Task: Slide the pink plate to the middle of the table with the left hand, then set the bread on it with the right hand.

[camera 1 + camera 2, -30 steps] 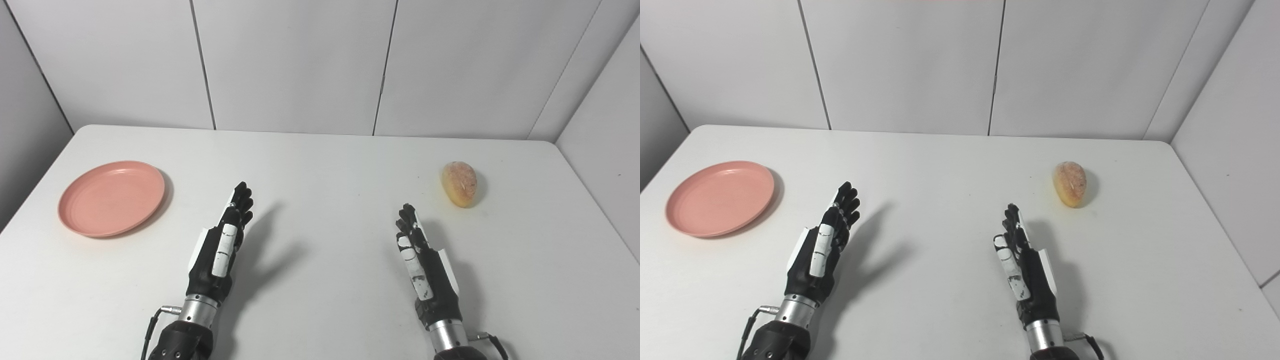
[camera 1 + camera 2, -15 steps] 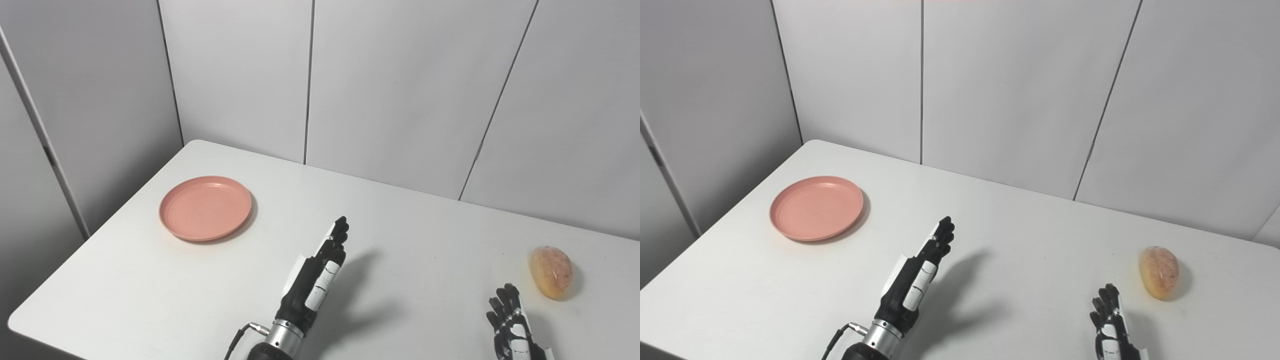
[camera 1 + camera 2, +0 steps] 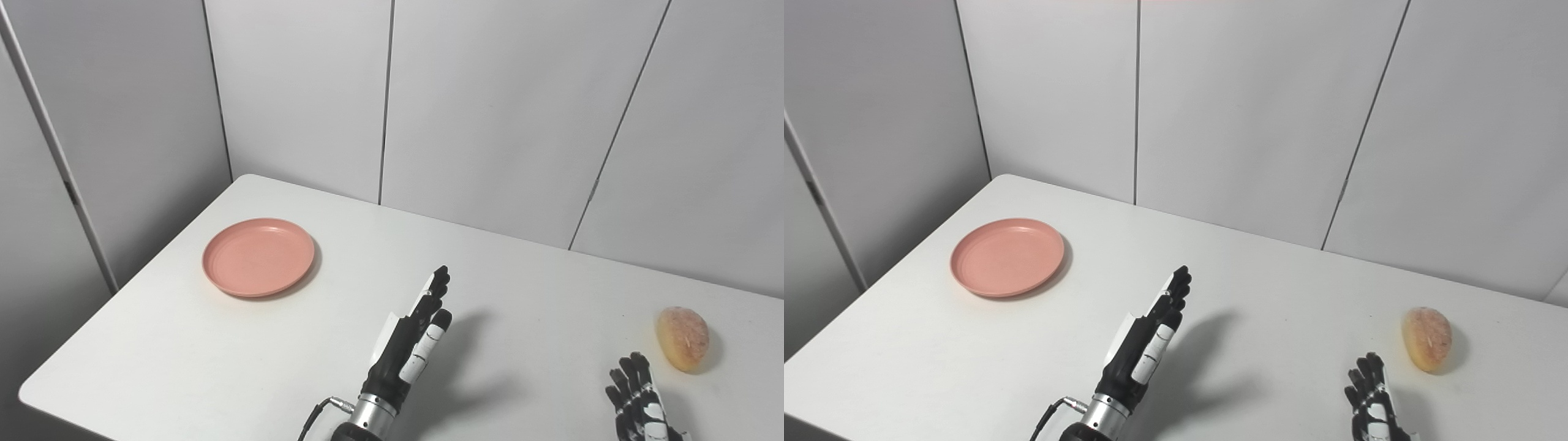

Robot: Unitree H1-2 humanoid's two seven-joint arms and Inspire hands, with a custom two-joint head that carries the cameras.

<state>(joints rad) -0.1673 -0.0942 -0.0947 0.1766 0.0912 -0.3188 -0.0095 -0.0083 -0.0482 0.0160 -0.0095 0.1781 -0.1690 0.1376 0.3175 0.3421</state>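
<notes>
Above table (image 3: 184, 343) | left hand (image 3: 411, 343) fingers straight, empty | right hand (image 3: 640, 401) fingers spread, empty

no readable text, labels, brands, numbers or signs anywhere in either view.

Your white worktop (image 3: 184, 361)
You see a pink plate (image 3: 258, 257) far left and bread (image 3: 683, 338) far right, well apart.

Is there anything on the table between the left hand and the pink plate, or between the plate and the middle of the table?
Nothing visible. The left hand is open, apart from the pink plate, with only bare table between them. The stretch from plate to mid-table is also bare; the bread lies far right.
</notes>
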